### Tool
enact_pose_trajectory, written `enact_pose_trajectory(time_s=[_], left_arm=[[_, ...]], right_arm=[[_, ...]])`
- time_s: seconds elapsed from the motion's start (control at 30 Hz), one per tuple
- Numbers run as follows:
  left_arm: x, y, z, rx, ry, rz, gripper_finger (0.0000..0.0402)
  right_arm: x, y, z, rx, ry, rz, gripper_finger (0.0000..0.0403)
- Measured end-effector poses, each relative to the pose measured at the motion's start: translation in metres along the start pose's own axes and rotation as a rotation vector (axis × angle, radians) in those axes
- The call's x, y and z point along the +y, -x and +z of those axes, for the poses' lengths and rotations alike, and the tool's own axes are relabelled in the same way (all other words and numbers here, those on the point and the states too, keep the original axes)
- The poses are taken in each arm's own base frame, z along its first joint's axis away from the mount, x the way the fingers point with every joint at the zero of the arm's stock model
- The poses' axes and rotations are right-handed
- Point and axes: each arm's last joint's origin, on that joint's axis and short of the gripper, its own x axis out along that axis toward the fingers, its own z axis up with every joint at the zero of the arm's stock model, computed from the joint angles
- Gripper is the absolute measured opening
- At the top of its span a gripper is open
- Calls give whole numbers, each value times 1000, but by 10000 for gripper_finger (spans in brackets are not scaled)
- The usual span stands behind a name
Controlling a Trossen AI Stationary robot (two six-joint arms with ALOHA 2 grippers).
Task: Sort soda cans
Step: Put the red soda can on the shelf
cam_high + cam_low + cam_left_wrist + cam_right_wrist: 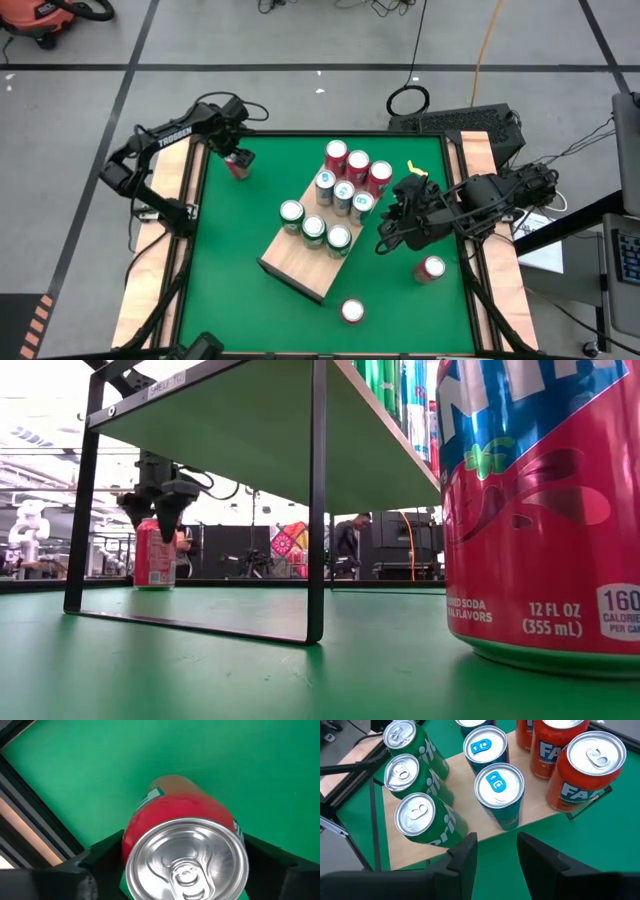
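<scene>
Gripping a red can (238, 165) in the left end effector (236, 158) near the counter (230, 250) edge, risking tipping it on release; right end effector (392, 232) hovering open, empty.

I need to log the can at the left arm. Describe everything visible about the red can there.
The red can is a cylindrical metal drink can with a red body, some green and white print, and a silver top with an unopened pull tab. It stands upright on the green table near the far left corner, apart from the wooden board. The left end effector is positioned over it, one dark finger on each side of the body; whether they press on it cannot be told.
</scene>
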Motion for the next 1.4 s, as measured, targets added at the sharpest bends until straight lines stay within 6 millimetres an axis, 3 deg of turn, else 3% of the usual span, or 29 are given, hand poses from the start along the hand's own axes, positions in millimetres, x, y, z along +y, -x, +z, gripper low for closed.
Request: enact_pose_trajectory(time_s=[0.13,0.33,0.47,0.67,0.9,1.07,1.2,1.4], left_arm=[[-1,2,-2,23,4,-45,279],[-7,28,-12,33,61,-203,279],[-10,60,-26,-10,135,-278,284],[-15,119,-52,-226,298,-424,288],[-28,174,-90,-462,428,-749,290],[-40,198,-113,-525,435,-936,291],[-49,211,-126,-544,435,-1050,291],[-69,224,-131,-599,412,-1173,292]], right_arm=[[2,0,1,-11,24,16,130],[9,0,6,-110,-23,64,130],[19,1,13,-132,-59,165,130],[33,3,29,-290,78,266,130],[36,-5,46,-400,262,231,130],[43,-20,51,-428,456,169,135],[56,-27,56,-499,569,186,174],[75,-30,63,-652,673,221,281]])
